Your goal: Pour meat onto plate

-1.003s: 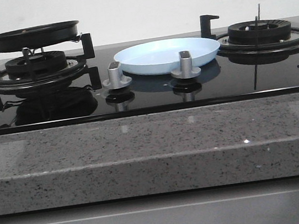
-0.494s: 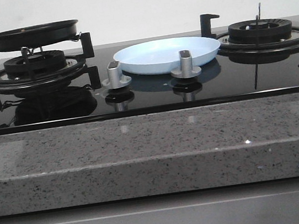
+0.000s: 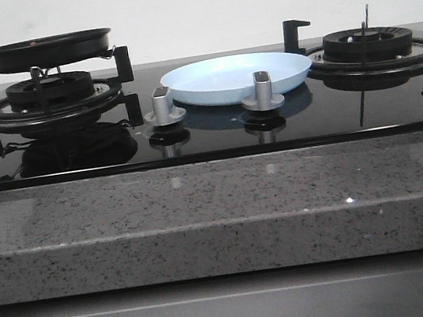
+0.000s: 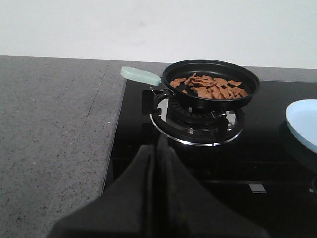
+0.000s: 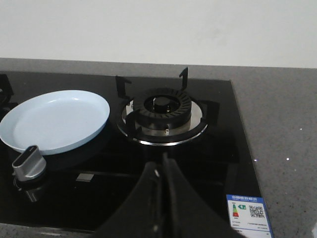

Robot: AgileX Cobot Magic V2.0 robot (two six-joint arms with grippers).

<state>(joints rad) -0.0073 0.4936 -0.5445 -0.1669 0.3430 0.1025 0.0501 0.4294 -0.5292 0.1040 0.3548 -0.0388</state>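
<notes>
From the front, the frying pan (image 3: 45,50) rim hides the meat, and its handle is cut at the picture's edge. Two knobs (image 3: 164,107) cover part of the plate (image 3: 235,76).

Plain white wall (image 3: 198,6); grey speckled stone counter (image 3: 219,212); even light.

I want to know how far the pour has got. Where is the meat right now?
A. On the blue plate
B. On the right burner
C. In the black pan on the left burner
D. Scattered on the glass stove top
C: the left wrist view shows the meat heaped inside the pan on its burner, while the plate is bare.
</notes>
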